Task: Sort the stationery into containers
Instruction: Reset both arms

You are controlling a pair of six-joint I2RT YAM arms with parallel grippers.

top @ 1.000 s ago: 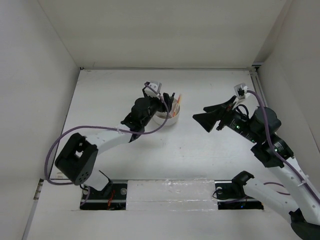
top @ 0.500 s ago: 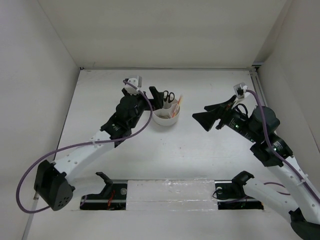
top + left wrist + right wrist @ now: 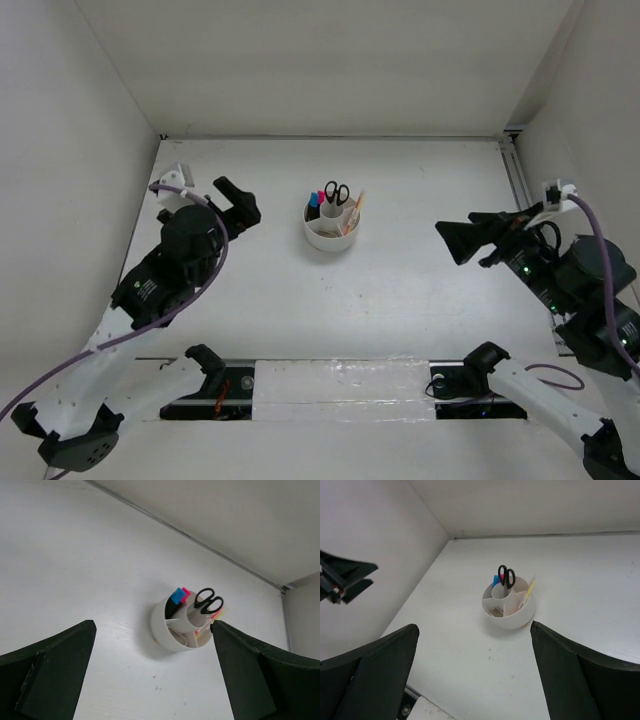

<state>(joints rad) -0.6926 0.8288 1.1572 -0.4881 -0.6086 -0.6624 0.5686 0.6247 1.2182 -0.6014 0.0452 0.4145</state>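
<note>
Scissors (image 3: 337, 192) upright in white tub (image 3: 330, 242)

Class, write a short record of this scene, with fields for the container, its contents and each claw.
Container: round white tub with inner dividers, upright on the table
Contents: black-handled scissors, blue highlighter, pink highlighter, thin yellow pencil, all standing in compartments
Left side: left claw open, empty, apart from the tub
Right side: right claw open, empty, apart from the tub
</note>
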